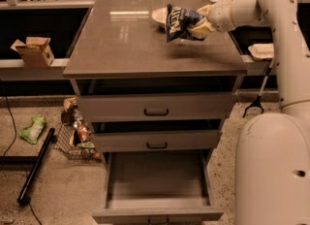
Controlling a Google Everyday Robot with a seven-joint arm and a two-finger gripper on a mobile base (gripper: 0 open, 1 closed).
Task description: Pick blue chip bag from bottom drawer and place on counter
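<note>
Up top, over the back right part of the surface [121, 44], the end effector [199, 24] is letting go of the blue chip bag [178, 22], at its right edge. Bag hangs off the left side of the end effector, upright-ish and crinkled, white lettering facing me. There's a shadow on the grey-brown top right under it, so it looks just clear of the top rather than sitting on it, though honestly it's close. Just behind and left of the bag sits a pale shallow dish [158, 15]. The white arm [252, 6] comes in from the right.

Way down below the end effector, the bottom drawer [157, 183] is pulled all the way out, plain grey inside. The two shallower drawers above it, upper drawer [121, 106] and middle drawer [121, 141], each have a black handle.

Off to the lower left of the end effector, on the floor: a wire basket [65, 144] with reddish snack packets [81, 133], a green packet [33, 128] and a black pole [35, 168]. Cardboard box [34, 50] sits on the ledge far left.
</note>
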